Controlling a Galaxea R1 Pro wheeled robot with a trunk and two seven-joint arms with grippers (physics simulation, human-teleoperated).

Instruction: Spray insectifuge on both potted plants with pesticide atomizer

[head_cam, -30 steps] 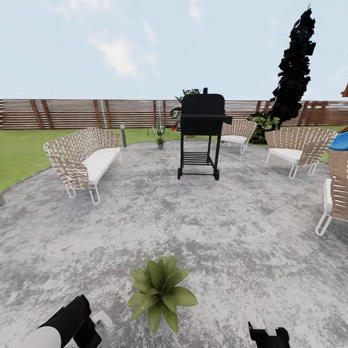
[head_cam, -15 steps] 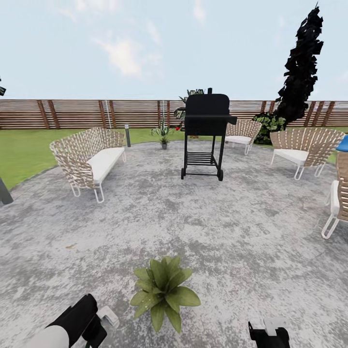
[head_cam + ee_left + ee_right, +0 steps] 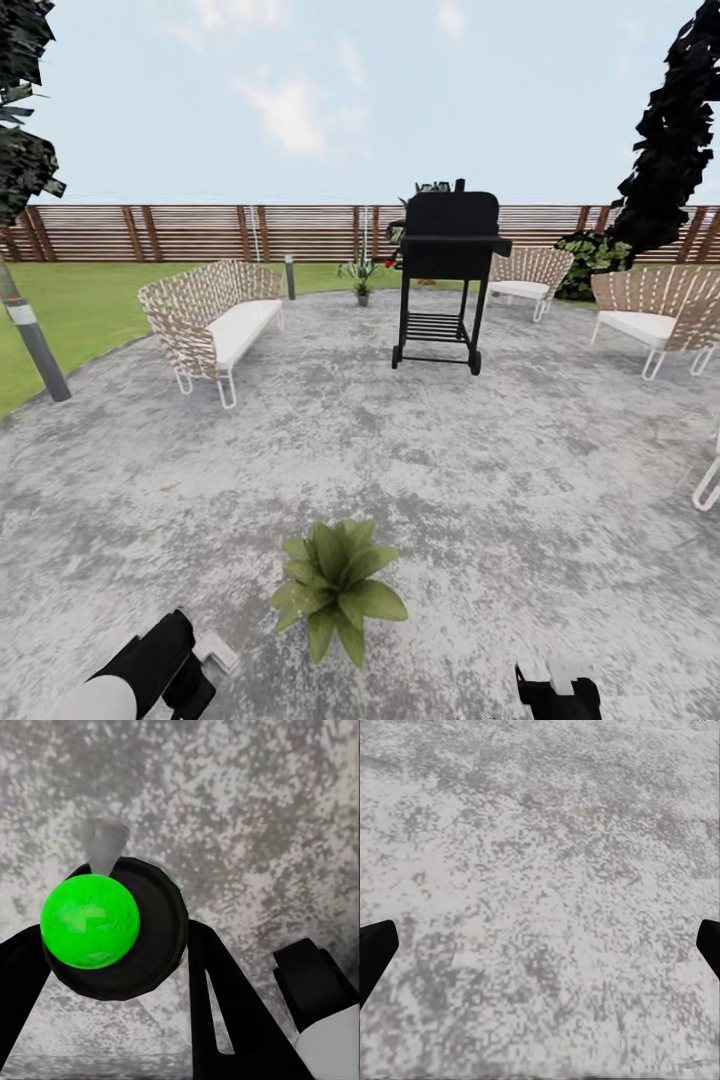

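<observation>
Between the two black fingers of my left gripper point(image 3: 116, 937) sits the pesticide atomizer point(image 3: 139, 945), a dark round bottle seen end-on with a bright green ball on its top and a pale grey cone past it. The gripper is shut on it above the grey patio. My left gripper point(image 3: 195, 665) shows at the bottom left of the head view, a short way left of the near potted plant point(image 3: 335, 590). The second potted plant point(image 3: 360, 272) stands far off at the patio's back edge. My right gripper point(image 3: 540, 945) is open over bare stone, right of the near plant point(image 3: 555, 690).
A wicker sofa point(image 3: 215, 320) stands at the left and a black grill point(image 3: 445, 280) in the middle distance. Wicker chairs point(image 3: 525, 275) point(image 3: 650, 310) line the right. A grey post point(image 3: 35, 340) rises at the grass edge. The wooden fence point(image 3: 200, 232) closes the back.
The head camera has swung left, so the whole scene has shifted right; the grey post and a tree have come into view. Both grippers keep their places in the picture.
</observation>
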